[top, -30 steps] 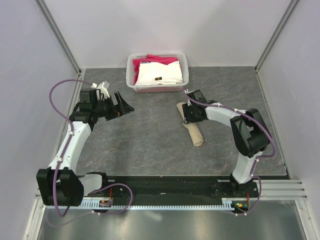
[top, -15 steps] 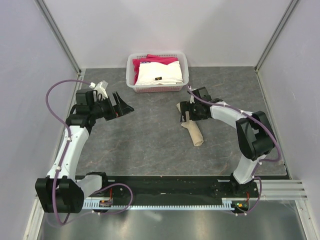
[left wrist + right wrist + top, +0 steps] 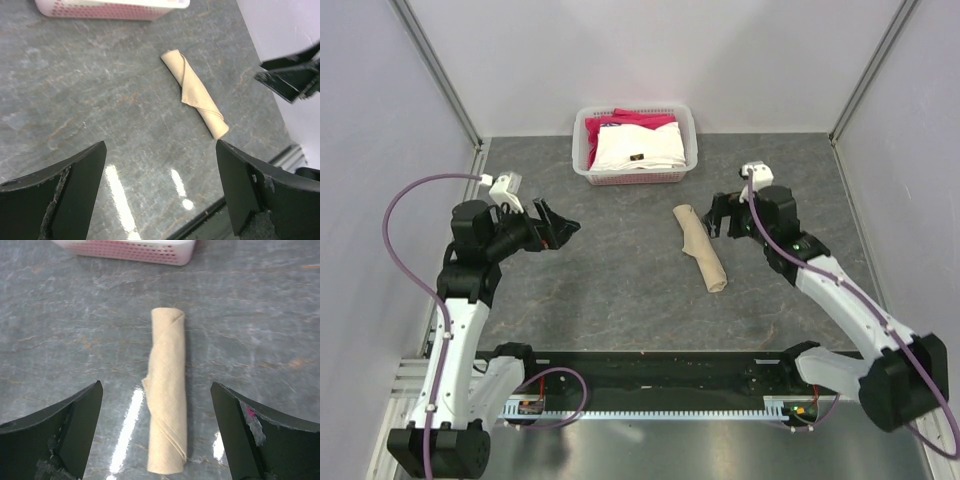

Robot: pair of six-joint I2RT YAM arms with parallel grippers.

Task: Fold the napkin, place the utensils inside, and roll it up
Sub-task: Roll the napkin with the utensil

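Right wrist view: the napkin (image 3: 167, 390) lies rolled into a tight tube straight ahead of the right gripper (image 3: 716, 216), framed by its spread fingers but not touched. Those jaws stand wide and empty, so the roll looks finished and left to lie. The knife cannot be seen (presumably wrapped inside). The left gripper (image 3: 558, 220), also wide apart and holding nothing, hovers well apart from the roll, facing it. The table (image 3: 620, 290) is dark grey, stone-patterned and glossy. Pale walls (image 3: 620, 60) enclose it, and a basket (image 3: 582, 150) of folded cloths (image 3: 635, 148) sits beyond both grippers.
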